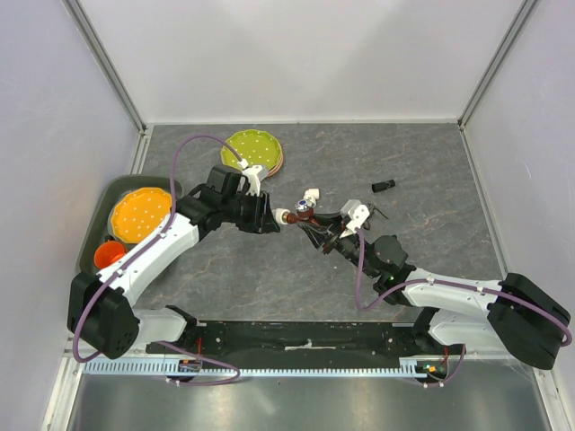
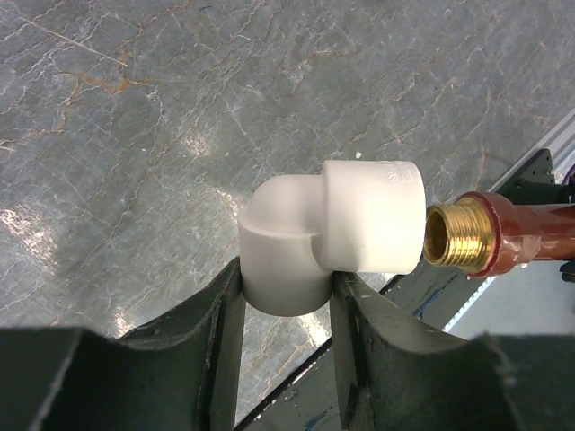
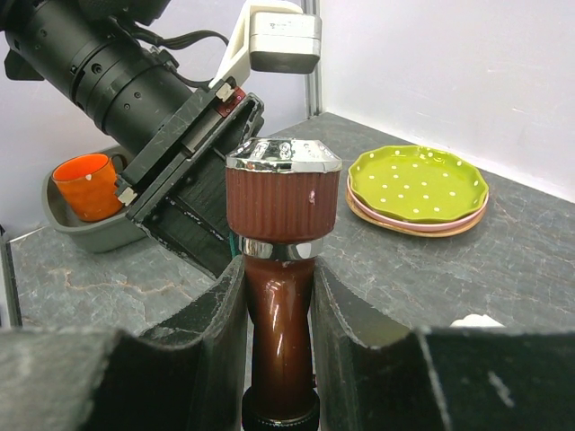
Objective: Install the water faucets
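My left gripper point(image 2: 287, 296) is shut on a white plastic elbow fitting point(image 2: 341, 233), pinching its lower leg above the table. A reddish-brown water faucet point(image 3: 280, 305) with a ribbed, chrome-topped handle point(image 3: 281, 202) stands between the fingers of my right gripper point(image 3: 280, 278), which is shut on its body. The faucet's brass threaded end point(image 2: 458, 235) sits level with the elbow's open mouth, right at its rim; I cannot tell whether they touch. From above, the left gripper point(image 1: 277, 216) and the right gripper point(image 1: 310, 222) meet mid-table around the faucet point(image 1: 301, 211).
Another white elbow point(image 1: 312, 195) lies just behind the grippers, and a short black cylinder point(image 1: 384, 186) lies at the back right. A green dotted plate point(image 1: 252, 150) is at the back. A grey tray point(image 1: 94, 235) on the left holds an orange plate point(image 1: 141, 214) and an orange cup point(image 1: 110, 254).
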`<state>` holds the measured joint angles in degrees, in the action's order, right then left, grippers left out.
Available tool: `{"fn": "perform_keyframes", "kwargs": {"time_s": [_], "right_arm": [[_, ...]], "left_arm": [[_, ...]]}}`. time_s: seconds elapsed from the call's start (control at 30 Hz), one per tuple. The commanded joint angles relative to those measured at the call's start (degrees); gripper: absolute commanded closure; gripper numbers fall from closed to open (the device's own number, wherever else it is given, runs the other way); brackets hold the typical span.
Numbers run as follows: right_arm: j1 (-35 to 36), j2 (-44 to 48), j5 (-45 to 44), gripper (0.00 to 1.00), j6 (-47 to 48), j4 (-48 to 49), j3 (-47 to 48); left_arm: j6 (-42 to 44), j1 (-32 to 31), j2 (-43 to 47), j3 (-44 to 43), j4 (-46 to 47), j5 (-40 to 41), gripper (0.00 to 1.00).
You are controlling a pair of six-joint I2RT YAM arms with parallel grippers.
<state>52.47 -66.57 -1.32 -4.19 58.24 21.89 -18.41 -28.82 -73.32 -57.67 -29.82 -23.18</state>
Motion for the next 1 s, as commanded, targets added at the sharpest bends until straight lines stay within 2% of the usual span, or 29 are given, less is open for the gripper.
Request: {"fn": "perform_keyframes", "kwargs": {"time_s": [0.0, 0.73, 0.97], "right_arm": [[-0.35, -0.14, -0.26, 1.0, 0.76, 3.99, -0.27], [-0.44, -2.95, 1.06, 1.0, 3.3, 1.79, 1.14], [-0.52, -4.18, 0.88, 1.0, 3.31, 6.96, -0.53]], "left_arm": [[2.5, 0.34, 1.95, 0.01, 2.67, -3.54, 0.98], [2.51, 0.25, 2.66, 0.19, 2.67, -3.36, 0.98], [2.42, -0.01, 2.39, 0.28, 2.75, -4.24, 0.98]]}}
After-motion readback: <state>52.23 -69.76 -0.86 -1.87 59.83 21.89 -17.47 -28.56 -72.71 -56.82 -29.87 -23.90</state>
